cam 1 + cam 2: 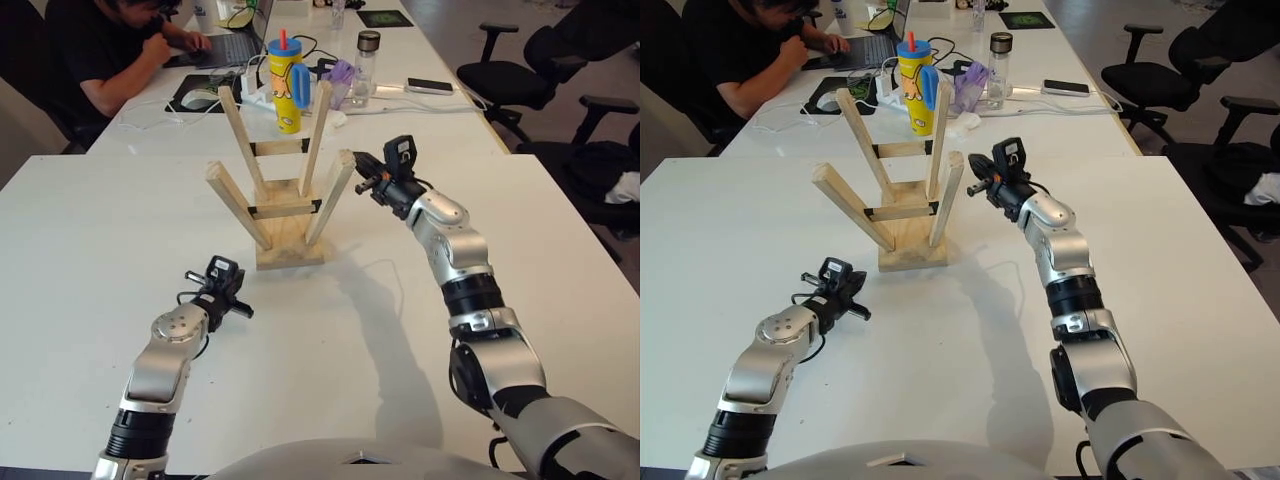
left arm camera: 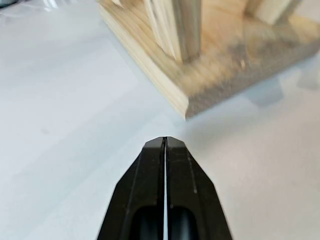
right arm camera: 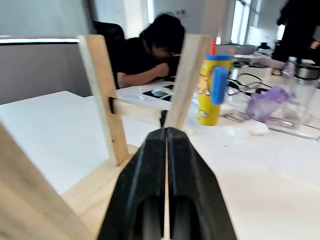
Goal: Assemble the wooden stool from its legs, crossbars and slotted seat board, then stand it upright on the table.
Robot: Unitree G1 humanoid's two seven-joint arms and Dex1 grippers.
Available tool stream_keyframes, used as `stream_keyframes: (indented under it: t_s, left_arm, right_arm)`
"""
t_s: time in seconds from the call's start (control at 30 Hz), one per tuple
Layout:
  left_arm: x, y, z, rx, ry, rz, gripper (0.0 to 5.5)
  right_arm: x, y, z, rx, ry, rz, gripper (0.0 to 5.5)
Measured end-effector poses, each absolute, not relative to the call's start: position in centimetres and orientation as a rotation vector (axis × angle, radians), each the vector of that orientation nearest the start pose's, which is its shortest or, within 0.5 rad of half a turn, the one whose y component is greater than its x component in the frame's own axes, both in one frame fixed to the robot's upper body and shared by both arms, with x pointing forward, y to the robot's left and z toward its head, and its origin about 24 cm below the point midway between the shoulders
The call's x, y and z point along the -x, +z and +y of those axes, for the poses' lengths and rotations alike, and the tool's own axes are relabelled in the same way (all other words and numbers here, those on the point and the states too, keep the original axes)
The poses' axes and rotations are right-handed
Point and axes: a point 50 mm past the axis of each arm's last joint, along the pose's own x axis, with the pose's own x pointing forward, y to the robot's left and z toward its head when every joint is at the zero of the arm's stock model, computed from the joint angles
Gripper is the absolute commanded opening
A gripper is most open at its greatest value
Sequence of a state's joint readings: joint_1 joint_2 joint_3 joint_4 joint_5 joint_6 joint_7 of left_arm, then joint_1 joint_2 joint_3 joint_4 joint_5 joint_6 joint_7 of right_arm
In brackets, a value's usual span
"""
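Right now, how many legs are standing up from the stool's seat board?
4, all rising from the upturned seat board: far left leg, far right leg, near left leg, and near right leg, its tip beside the right tool. None seems hidden.

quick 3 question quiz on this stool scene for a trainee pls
1. True or false: the stool rests upside down, seat board on the table, legs up.
2. The left gripper has its jaws: A open, B shut and empty, C shut on a leg.
3. Fill in: the ____ gripper is raised beside a leg top.
Key: 1 true; 2 B; 3 right gripper.
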State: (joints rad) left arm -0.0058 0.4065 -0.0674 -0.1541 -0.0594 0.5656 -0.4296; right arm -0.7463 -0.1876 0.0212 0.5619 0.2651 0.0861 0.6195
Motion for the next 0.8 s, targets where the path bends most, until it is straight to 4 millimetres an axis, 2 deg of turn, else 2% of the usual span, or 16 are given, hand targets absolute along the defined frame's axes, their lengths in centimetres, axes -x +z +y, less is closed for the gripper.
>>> stream_keyframes:
  t_s: [0.1, 0.2, 0.4, 0.5, 0.6, 0.73, 0.8]
  left_arm:
    - [-25.2, 4.0, 20.1, -0.293, -0.483, 0.504, 0.05]
    - [-25.9, 3.9, 20.4, -0.301, -0.498, 0.526, 0.05]
    - [-26.4, 3.7, 20.0, -0.281, -0.485, 0.521, 0.05]
    - [-26.9, 3.5, 19.6, -0.273, -0.463, 0.507, 0.05]
    - [-27.0, 3.3, 18.3, -0.249, -0.463, 0.486, 0.05]
    - [-26.8, 3.1, 17.2, -0.232, -0.442, 0.465, 0.05]
    - [-26.5, 3.0, 17.0, -0.231, -0.418, 0.459, 0.05]
  right_arm:
    - [-36.2, 12.6, -10.1, -0.014, 0.952, -0.062, 0.0]
    - [-35.1, 12.7, -8.9, 0.006, 1.145, -0.076, 0.0]
    - [-32.6, 12.3, -6.2, 0.004, 1.305, -0.095, 0.0]
    - [-31.7, 11.7, -4.9, 0.011, 1.287, -0.087, 0.0]
    - [-30.6, 10.4, -4.5, 0.005, 1.148, -0.065, 0.0]
    - [-28.0, 7.6, -6.5, -0.074, 0.927, 0.035, 0.0]
    - [-26.0, 6.9, -7.9, -0.123, 0.878, 0.085, 0.0]
